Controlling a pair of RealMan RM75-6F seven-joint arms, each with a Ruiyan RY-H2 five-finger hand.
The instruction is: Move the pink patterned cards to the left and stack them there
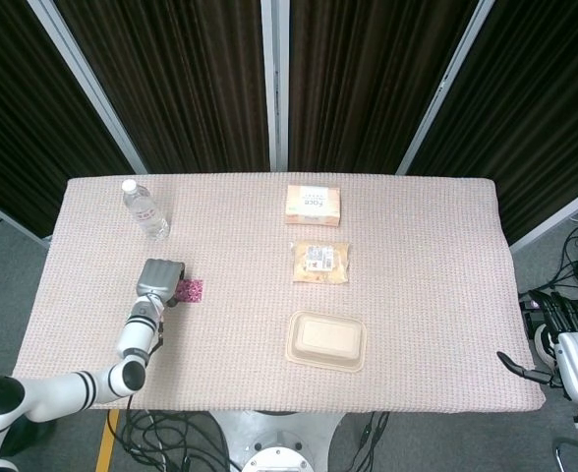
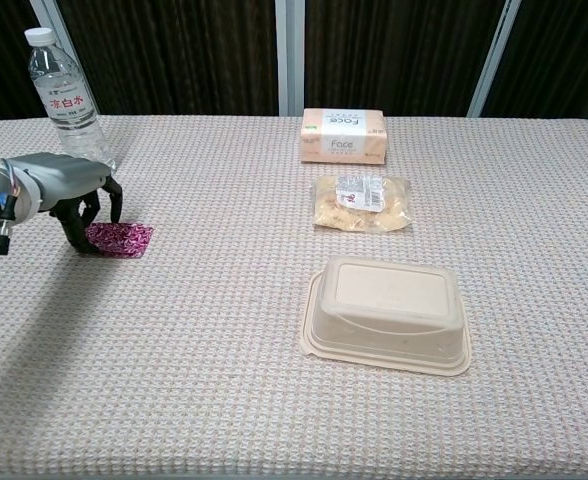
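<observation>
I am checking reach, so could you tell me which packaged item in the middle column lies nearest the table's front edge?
The beige clamshell container, lid shut; the snack bag and tissue box lie behind it.

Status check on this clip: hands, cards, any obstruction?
Left hand fingers down on pink cards, far left. Right hand off table's edge, idle. Water bottle close behind; nothing blocking.
</observation>
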